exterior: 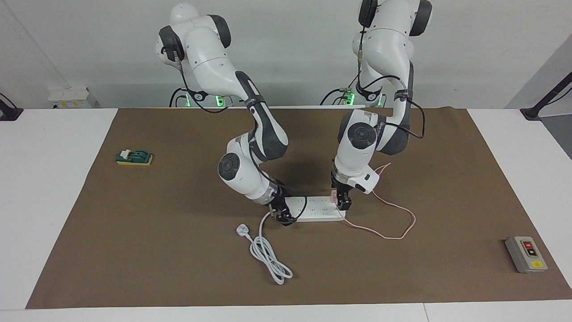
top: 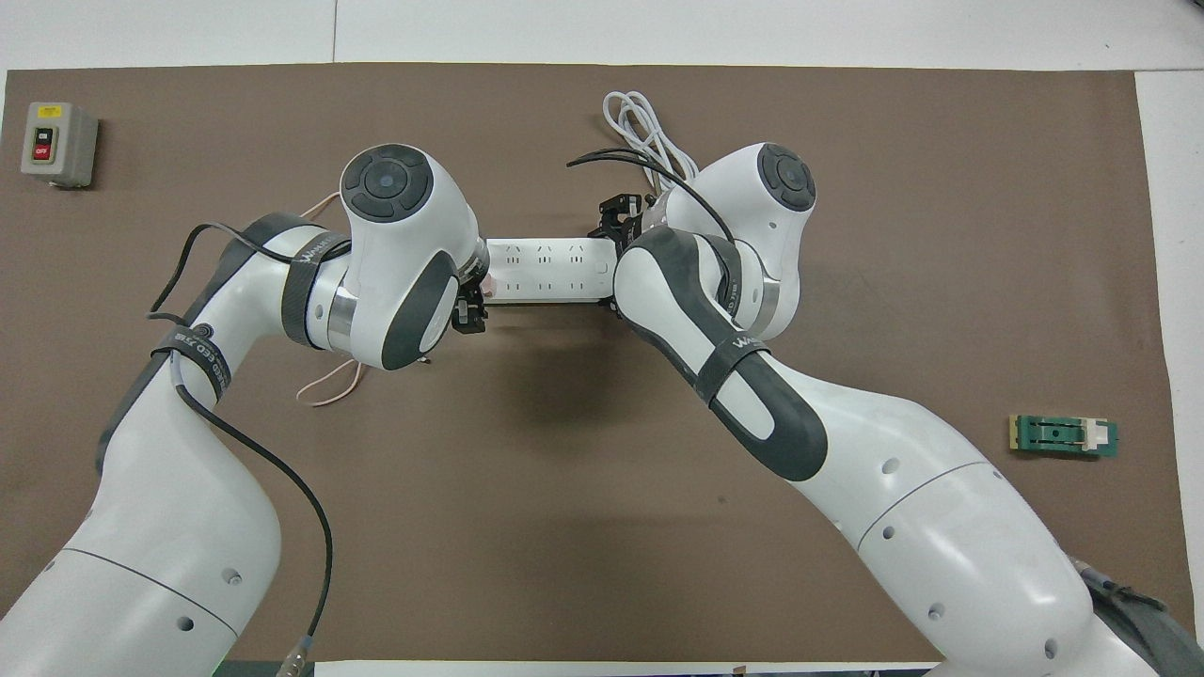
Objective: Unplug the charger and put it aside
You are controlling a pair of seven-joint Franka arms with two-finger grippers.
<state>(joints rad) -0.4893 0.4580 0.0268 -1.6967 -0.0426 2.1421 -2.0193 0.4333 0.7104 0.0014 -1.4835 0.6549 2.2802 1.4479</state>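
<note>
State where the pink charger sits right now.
In the facing view, the charger is plugged into the power strip at the strip's end toward the left arm, with the left end effector down at it.

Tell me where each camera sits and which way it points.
Facing view: high across the table, looking at the robots; both arms show whole, left hand at the charger, right hand at the power strip.
Overhead view: above the robots' end, looking steeply down; arms enter from the bottom.
Shared: strip, white cord, grey switch box, green block, mirrored.
</note>
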